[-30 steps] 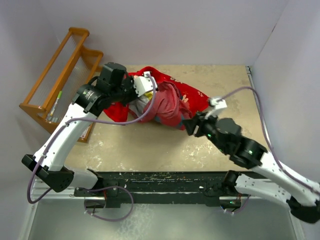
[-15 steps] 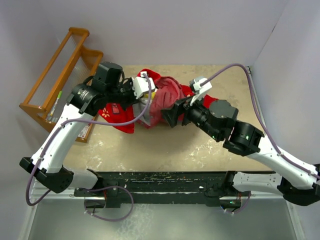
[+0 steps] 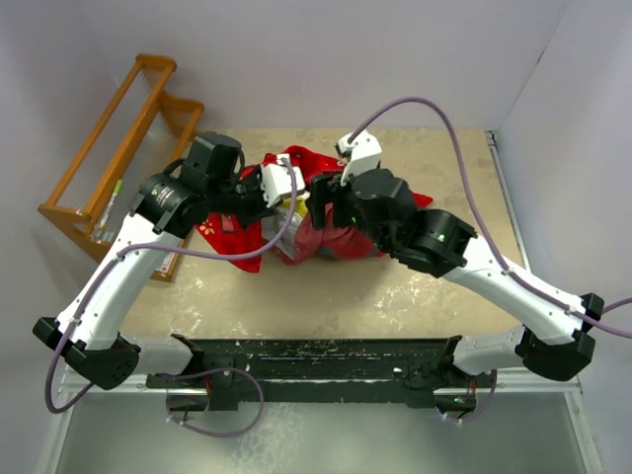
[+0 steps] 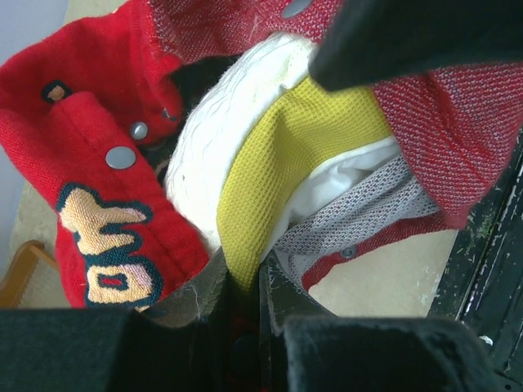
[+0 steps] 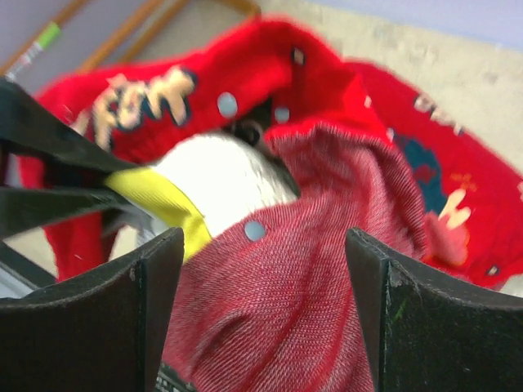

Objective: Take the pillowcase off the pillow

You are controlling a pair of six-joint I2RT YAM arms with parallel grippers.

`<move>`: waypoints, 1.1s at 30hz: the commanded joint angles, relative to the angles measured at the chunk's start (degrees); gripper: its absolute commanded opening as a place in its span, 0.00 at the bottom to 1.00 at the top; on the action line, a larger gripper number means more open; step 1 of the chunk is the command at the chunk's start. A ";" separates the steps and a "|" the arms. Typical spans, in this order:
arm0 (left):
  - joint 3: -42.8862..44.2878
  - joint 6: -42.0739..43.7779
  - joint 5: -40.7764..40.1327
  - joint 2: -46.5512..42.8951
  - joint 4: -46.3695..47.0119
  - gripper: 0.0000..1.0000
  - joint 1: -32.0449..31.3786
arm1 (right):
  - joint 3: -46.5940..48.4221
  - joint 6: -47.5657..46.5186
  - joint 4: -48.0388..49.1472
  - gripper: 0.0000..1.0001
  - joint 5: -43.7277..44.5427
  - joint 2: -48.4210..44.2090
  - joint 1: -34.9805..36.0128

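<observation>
The red printed pillowcase [image 3: 222,222] lies bunched at the table's middle, its darker red lining [image 5: 327,286] turned outward. The cream pillow [image 4: 216,147] pokes out of its snap-buttoned opening, and its white top also shows in the right wrist view [image 5: 221,175]. My left gripper [image 4: 245,273] is shut on the pillow's yellow side band [image 4: 286,163]; in the top view it [image 3: 281,193] sits at the bundle's left. My right gripper [image 5: 261,269] is open, its jaws wide apart just above the lining; in the top view it [image 3: 321,202] hangs over the bundle's middle.
A wooden rack [image 3: 118,148] stands off the table's back left corner. A black rail [image 3: 316,355] runs along the near edge. Pale walls close the back and right sides. Bare tan tabletop [image 3: 454,168] shows to the right of the bundle.
My right arm has swung left from the bundle's right edge to above its middle. The pillowcase has bunched more tightly. My left gripper has stayed almost in place.
</observation>
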 commanded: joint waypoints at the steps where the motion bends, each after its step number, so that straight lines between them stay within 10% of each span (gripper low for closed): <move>1: 0.61 0.46 1.91 -3.67 5.44 0.00 -0.13 | -6.56 7.77 -0.75 0.78 -2.33 0.32 -0.29; 9: -0.26 1.06 1.16 -5.00 5.25 0.00 -0.14 | -12.96 12.59 5.45 0.14 0.24 -7.71 -0.71; 14: -0.48 0.47 -0.55 -4.50 6.09 0.00 -0.23 | -16.96 12.95 7.79 0.00 0.97 -15.13 -0.87; 33: -1.77 0.14 -11.19 -2.60 10.07 0.00 -0.28 | -31.41 18.77 4.93 0.10 -0.44 -32.46 -1.08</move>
